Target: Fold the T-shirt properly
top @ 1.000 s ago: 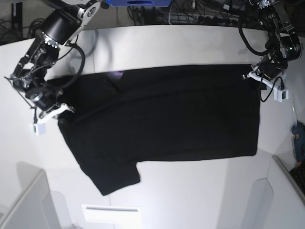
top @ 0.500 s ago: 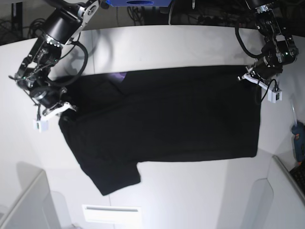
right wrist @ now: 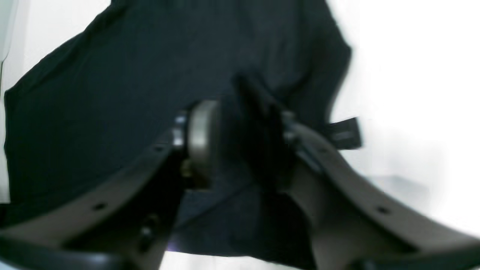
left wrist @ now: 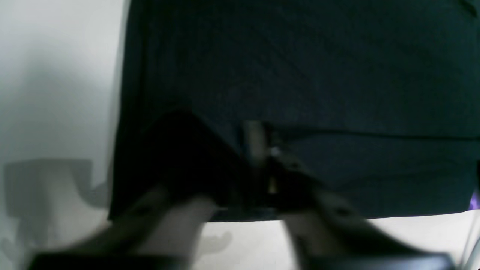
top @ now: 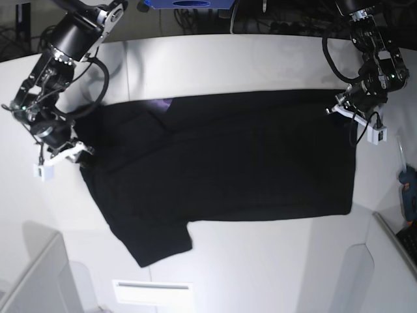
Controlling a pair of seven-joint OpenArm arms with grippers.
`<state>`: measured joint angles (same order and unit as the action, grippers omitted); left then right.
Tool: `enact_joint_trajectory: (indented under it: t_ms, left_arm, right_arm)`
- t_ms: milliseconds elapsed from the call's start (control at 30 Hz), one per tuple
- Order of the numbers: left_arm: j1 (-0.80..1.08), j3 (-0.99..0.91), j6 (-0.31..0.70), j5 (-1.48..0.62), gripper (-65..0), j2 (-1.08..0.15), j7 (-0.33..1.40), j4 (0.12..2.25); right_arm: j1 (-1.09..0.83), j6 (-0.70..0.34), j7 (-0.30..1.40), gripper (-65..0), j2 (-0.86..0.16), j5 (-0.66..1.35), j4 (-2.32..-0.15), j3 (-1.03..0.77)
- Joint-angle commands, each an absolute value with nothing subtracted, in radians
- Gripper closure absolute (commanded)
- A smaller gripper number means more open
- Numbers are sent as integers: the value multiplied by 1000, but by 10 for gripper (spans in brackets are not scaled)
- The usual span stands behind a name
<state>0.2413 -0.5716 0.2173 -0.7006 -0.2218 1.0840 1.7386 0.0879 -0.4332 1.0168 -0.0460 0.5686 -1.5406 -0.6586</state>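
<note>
Large black short-sleeved cloth T-shirt [top: 221, 163] lies spread flat across the middle of the white tabletop [top: 221, 59], long axis running 3 to 9 o'clock in the base view. One sleeve sticks out toward 7 o'clock, near the table's front edge. Small purple patch shows at the shirt's upper edge, around 11 o'clock.

Left gripper [top: 350, 112] sits at the shirt's 2 o'clock corner. Left wrist view: its fingers are drawn together on a raised ridge of black cloth [left wrist: 258, 150], fabric bunched between the pads; blurred, but the pinch reads clearly.

Right gripper [top: 65, 151] is at the 9 o'clock edge, at the shoulder/sleeve end. Right wrist view: a fold of cloth stands up between the round grey pad [right wrist: 200, 142] and the opposite finger, jaws opening around it. Small black tag [right wrist: 343, 134] pokes out of the fabric just beside that finger.

Blue-handled tool [top: 408, 192] lies on the table at 3 o'clock, apart from the shirt.
</note>
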Motion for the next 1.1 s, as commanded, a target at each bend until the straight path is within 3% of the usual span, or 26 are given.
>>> enact_joint_trajectory:
  t_ms: [0,100,167,367,533,667,767,833,933,1000,1067]
  left_arm:
    - [236,-581,223,-711,-196,-237,1066,1758]
    - [220,-582,223,-711,-367,-239,1066,1762]
    - [217,-587,225,-713,-425,-239,1066,1764]
    - [260,-774,242,-723,-416,-222,1067,1873]
    - [380,-935,455,-854,-413,-213,1066,1899]
    - [460,-1007,526,-860,-318,-168,1064,1891]
    - [481,-1033,535,-860,-229,-137,1064,1847]
    - [484,-1032,538,-860,-204,-136,1064,1784]
    - [478,-1030,538,-860,-219,-128,1063,1681]
    - [476,-1030,538,-860,-270,-128,1058,1641]
    - [478,-1015,538,-860,-364,-130,1006,1621]
  right_arm:
    - [110,-433,1000,-270,-54,588,-1564,-662]
    - [108,-433,1000,-270,-81,590,-1566,-664]
    - [94,-433,1000,-270,-82,591,-1584,-665]
    - [-56,-433,952,-270,-47,593,-1784,-662]
    - [-188,-432,924,-270,19,591,-1913,-667]
    - [-232,-380,923,-270,107,591,-1906,-757]
    - [-232,-378,923,-272,117,591,-1867,-785]
    - [-216,-374,908,-272,114,591,-1822,-794]
    - [-217,-354,846,-272,113,590,-1770,-789]
    - [-219,-334,819,-272,113,590,-1741,-785]
    - [-219,-331,803,-272,111,590,-1709,-785]
